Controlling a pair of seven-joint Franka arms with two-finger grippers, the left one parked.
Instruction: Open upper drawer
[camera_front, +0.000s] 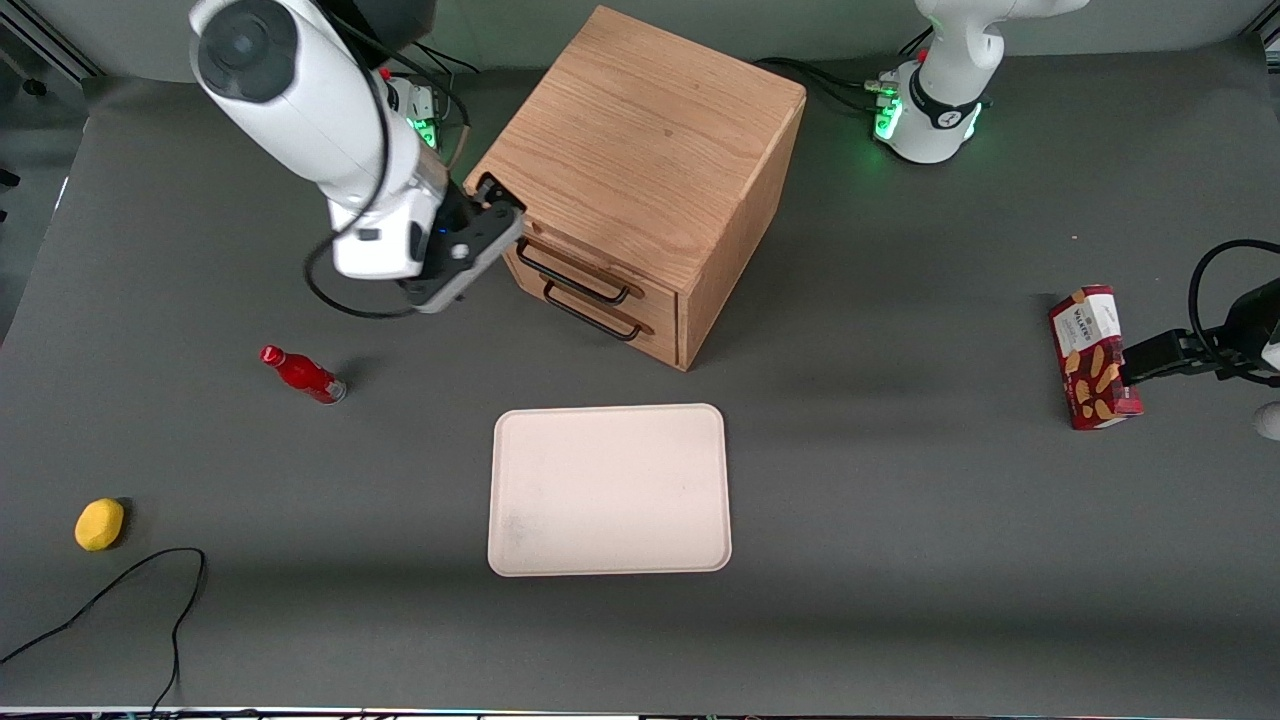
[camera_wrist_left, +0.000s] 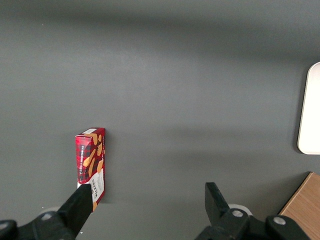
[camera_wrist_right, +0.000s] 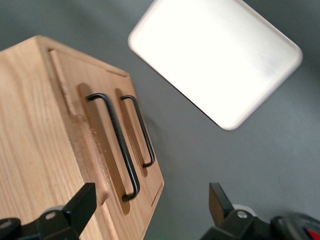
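The oak cabinet (camera_front: 640, 150) stands at the middle of the table, farther from the front camera than the tray. Its upper drawer (camera_front: 610, 268) is shut, with its thin black bar handle (camera_front: 573, 277) above the lower drawer's handle (camera_front: 592, 313). My right gripper (camera_front: 497, 204) is open and empty. It hovers at the cabinet's top front corner, at the working arm's end of the upper handle, touching nothing. In the right wrist view the open gripper (camera_wrist_right: 151, 197) frames the drawer fronts, with the upper handle (camera_wrist_right: 119, 147) beside the lower handle (camera_wrist_right: 142, 131).
A white tray (camera_front: 610, 490) lies in front of the cabinet and also shows in the right wrist view (camera_wrist_right: 215, 55). A red bottle (camera_front: 303, 374), a yellow lemon (camera_front: 99, 524) and a black cable (camera_front: 150, 600) lie toward the working arm's end. A red cookie box (camera_front: 1093, 357) lies toward the parked arm's end.
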